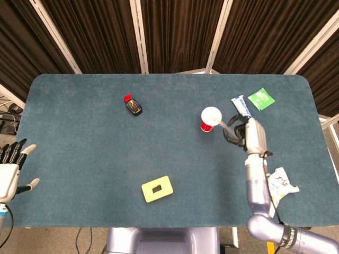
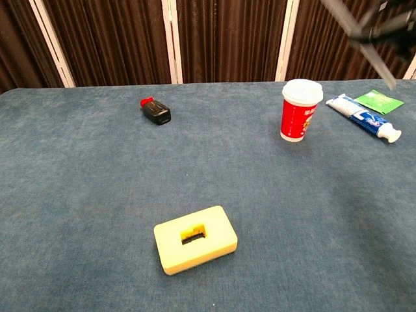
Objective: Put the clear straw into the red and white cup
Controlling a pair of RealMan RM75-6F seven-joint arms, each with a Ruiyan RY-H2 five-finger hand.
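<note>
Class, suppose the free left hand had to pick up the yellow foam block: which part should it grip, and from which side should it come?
Grip the yellow block across its two long side walls, coming straight down from above. It lies flat on the table, low and wide, with open cloth all around, so the top is free. The small slot in its middle looks too narrow for fingers.

**Parts that are cut off or unclear**

In the chest view the right robot hand [image 2: 383,23] is being cut by the top edge, and the clear straw [image 2: 364,45] is appearing only as a blur. In the head view this robot hand is hiding part of the toothpaste tube [image 1: 240,106], and the left robot hand [image 1: 10,169] is being cropped by the left edge.
</note>
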